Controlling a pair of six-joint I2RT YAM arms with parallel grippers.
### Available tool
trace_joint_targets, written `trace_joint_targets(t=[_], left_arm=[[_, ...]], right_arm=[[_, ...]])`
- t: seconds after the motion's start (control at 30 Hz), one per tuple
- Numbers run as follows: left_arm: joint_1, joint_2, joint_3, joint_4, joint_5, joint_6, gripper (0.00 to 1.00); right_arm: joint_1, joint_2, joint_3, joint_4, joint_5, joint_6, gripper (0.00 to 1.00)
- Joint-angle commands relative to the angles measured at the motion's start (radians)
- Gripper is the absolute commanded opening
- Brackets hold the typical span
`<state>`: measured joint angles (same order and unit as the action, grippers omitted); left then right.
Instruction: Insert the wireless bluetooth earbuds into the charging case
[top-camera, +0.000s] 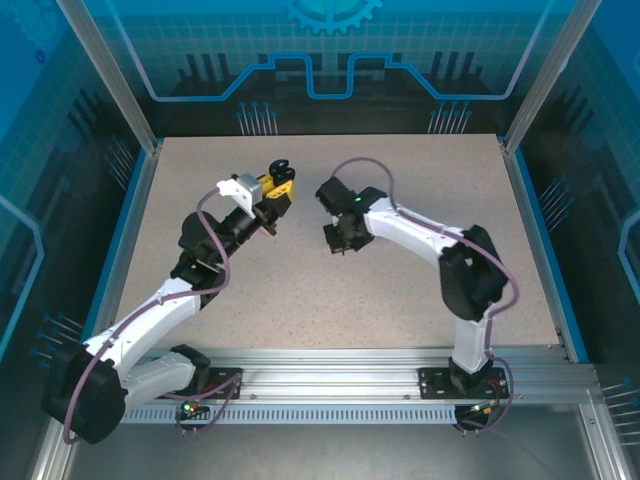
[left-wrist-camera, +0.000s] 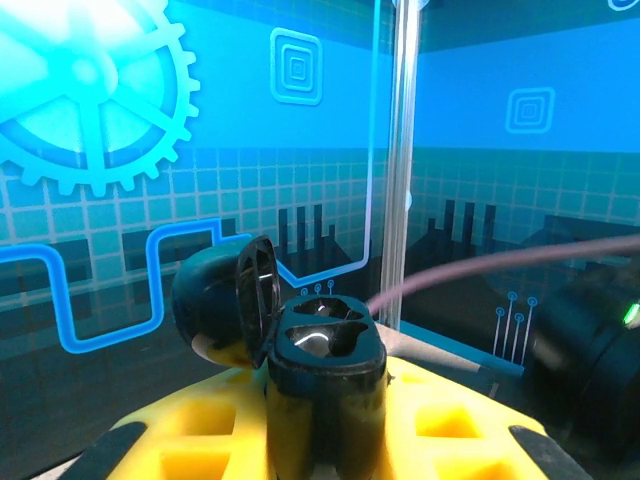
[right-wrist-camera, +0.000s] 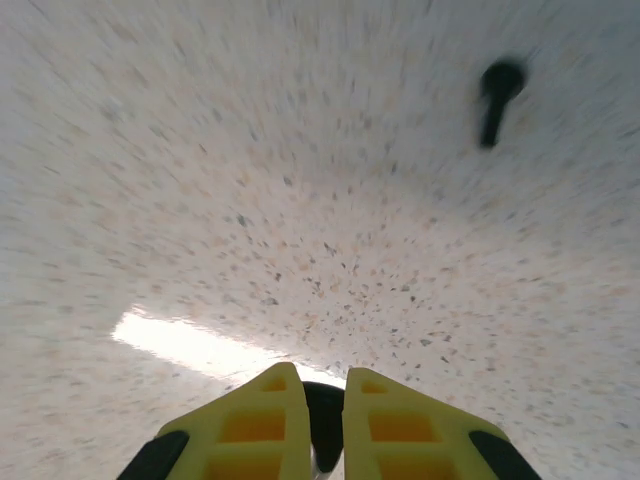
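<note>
My left gripper (left-wrist-camera: 326, 420) is shut on the black charging case (left-wrist-camera: 325, 350) and holds it upright above the table. Its lid (left-wrist-camera: 222, 300) is swung open to the left, and both sockets look hollow. In the top view the case (top-camera: 281, 168) sticks up from the left gripper (top-camera: 277, 186) at the table's middle back. My right gripper (right-wrist-camera: 323, 385) points down close over the table, its yellow fingers shut on a black earbud (right-wrist-camera: 324, 425). A second black earbud (right-wrist-camera: 497, 92) lies loose on the table ahead of it. From above, the right gripper (top-camera: 338, 240) sits right of the left one.
The speckled tabletop (top-camera: 300, 290) is bordered by blue rails and glass walls (top-camera: 330, 60). An upright frame post (left-wrist-camera: 405, 150) stands behind the held case. The right arm's pink cable (left-wrist-camera: 520, 262) crosses the left wrist view.
</note>
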<state>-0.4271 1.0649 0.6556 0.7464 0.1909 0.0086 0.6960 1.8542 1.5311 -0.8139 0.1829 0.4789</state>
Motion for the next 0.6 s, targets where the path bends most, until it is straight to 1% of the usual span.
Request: trace_joint_targets(t=[0.0, 0.17, 0.3, 0.33, 0.47, 0.57], left_arm=[[-0.017, -0.008, -0.019, 0.05, 0.03, 0.037, 0.0], [-0.055, -0.011, -0.033, 0.058, 0.042, 0.085, 0.0], [-0.091, 0.001, -0.038, 0.09, 0.026, 0.119, 0.0], [-0.098, 0.007, -0.033, 0.092, 0.026, 0.128, 0.0], [-0.125, 0.046, -0.005, 0.103, 0.038, 0.146, 0.0], [-0.148, 0.074, 0.028, 0.094, 0.05, 0.161, 0.0]], right_arm=[[-0.024, -0.147, 0.011, 0.027, 0.057, -0.005, 0.1], [-0.041, -0.326, 0.053, 0.061, 0.119, -0.049, 0.1], [-0.048, -0.458, 0.057, 0.174, 0.119, -0.103, 0.11], [-0.047, -0.481, 0.054, 0.205, 0.111, -0.113, 0.1], [-0.046, -0.58, 0.022, 0.369, 0.004, -0.164, 0.1], [-0.043, -0.62, -0.001, 0.459, -0.076, -0.177, 0.1]])
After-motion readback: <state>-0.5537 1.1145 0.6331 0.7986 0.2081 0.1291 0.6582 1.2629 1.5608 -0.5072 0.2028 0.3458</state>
